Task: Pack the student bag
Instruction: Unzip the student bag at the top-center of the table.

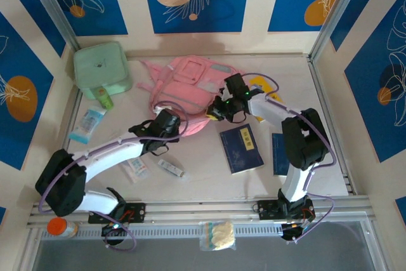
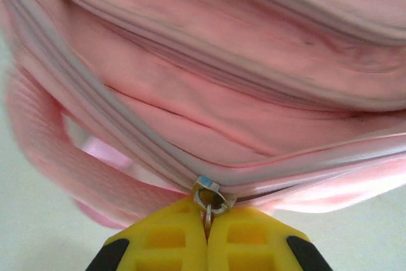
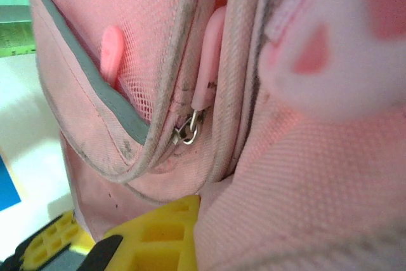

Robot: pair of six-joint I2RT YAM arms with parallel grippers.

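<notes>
The pink student bag lies at the back middle of the table. My left gripper is at the bag's near edge, and its yellow fingers are shut on the metal zipper pull of a closed grey zip. My right gripper is against the bag's right side. One yellow finger shows there, pressed into a fold of pink fabric that covers the other finger. A second zipper pull with a pink tab hangs just above it, beside a mesh pocket.
A mint-green soft case stands at the back left, with a green tube and a blue packet in front of it. Two small packets lie near the left arm. Two blue books lie at the right.
</notes>
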